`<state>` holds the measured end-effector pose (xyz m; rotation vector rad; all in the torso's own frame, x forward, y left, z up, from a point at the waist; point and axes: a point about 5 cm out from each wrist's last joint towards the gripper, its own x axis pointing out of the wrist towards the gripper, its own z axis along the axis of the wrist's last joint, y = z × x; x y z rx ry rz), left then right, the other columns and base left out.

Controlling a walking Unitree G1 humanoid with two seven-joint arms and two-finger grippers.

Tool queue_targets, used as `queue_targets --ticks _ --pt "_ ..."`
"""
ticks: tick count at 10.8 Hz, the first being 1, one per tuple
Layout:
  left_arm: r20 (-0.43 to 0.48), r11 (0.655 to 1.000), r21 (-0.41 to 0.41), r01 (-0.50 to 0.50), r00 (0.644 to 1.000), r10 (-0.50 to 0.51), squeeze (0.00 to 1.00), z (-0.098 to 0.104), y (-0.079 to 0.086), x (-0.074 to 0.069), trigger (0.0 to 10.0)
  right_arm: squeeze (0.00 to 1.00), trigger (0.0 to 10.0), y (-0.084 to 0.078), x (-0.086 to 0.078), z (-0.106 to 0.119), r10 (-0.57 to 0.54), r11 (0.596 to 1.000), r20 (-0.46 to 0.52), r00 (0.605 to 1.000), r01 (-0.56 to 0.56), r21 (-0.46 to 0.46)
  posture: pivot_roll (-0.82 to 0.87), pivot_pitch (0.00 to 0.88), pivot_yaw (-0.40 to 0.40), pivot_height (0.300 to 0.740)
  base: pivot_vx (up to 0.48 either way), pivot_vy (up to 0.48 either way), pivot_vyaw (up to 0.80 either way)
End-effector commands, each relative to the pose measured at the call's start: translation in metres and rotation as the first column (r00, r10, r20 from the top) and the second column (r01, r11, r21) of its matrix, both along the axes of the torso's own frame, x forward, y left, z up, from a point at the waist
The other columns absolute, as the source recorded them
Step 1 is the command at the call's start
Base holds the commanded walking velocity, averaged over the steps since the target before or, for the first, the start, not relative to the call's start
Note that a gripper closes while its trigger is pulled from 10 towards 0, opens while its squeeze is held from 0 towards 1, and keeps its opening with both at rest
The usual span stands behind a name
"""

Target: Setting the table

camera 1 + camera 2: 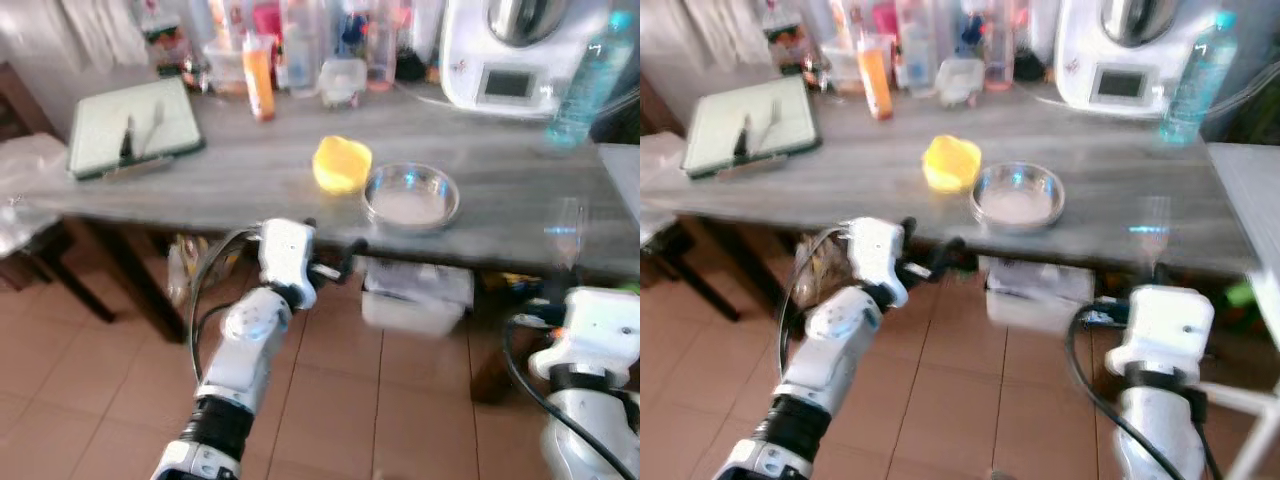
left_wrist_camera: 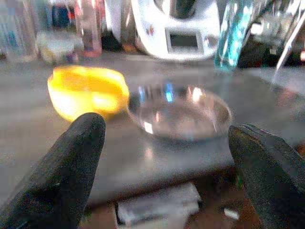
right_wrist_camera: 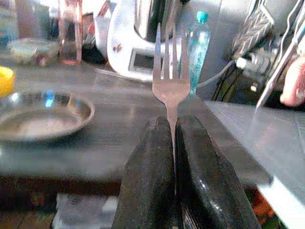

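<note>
A fork [image 3: 169,78] is pinched upright, tines up, between the pressed-together fingers of the right pincer [image 3: 174,131], held just before the grey worktop [image 1: 250,170]. The left pincer [image 2: 167,157] is spread wide before the worktop edge. Beyond it, a steel bowl [image 1: 410,196] is seen beside a yellow cup [image 1: 341,164]. Farther back, a white appliance [image 1: 510,55] and a water bottle [image 1: 590,85] are set.

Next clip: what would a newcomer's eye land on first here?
Probably the fork, held upright with its tines up in the right claw, which is shut on its handle just short of the table's edge. Next come the bright yellow bowl and the shiny metal dish side by side on the grey table, with the open left claw pointed toward them from in front of the near edge.
</note>
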<state>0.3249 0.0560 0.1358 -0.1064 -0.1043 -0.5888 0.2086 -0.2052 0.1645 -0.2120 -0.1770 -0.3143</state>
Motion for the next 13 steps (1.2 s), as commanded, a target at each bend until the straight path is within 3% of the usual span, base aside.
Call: queue_targets --ticks 1,7,11,13 --pt "0.003 1.000 0.015 -0.014 1.000 0.014 0.00 0.000 0.008 0.001 10.0 0.00 10.0 0.004 0.000 0.003 0.010 1.000 0.016 1.000 -0.010 0.005 -0.05 0.100 0.035 0.740 0.480 0.000 0.00" --pt "0.030 0.999 0.036 -0.009 1.000 0.008 0.00 0.005 0.013 0.001 10.0 0.00 10.0 0.004 0.001 0.007 0.003 1.000 0.029 1.000 -0.003 -0.009 -0.04 0.099 0.033 0.740 0.469 0.000 0.00" --pt "0.051 0.999 0.034 -0.032 0.998 0.031 0.00 0.011 0.023 0.003 10.0 0.00 10.0 0.005 0.003 0.010 0.004 1.000 0.036 0.999 -0.004 -0.017 -0.04 0.099 0.033 0.740 0.000 0.000 0.00" --pt "0.074 0.997 0.065 0.045 0.996 -0.049 0.00 0.013 0.023 -0.006 10.0 0.00 10.0 0.003 0.001 0.010 -0.009 1.000 0.034 0.999 0.010 -0.019 -0.04 0.099 0.033 0.740 0.000 0.000 0.00"
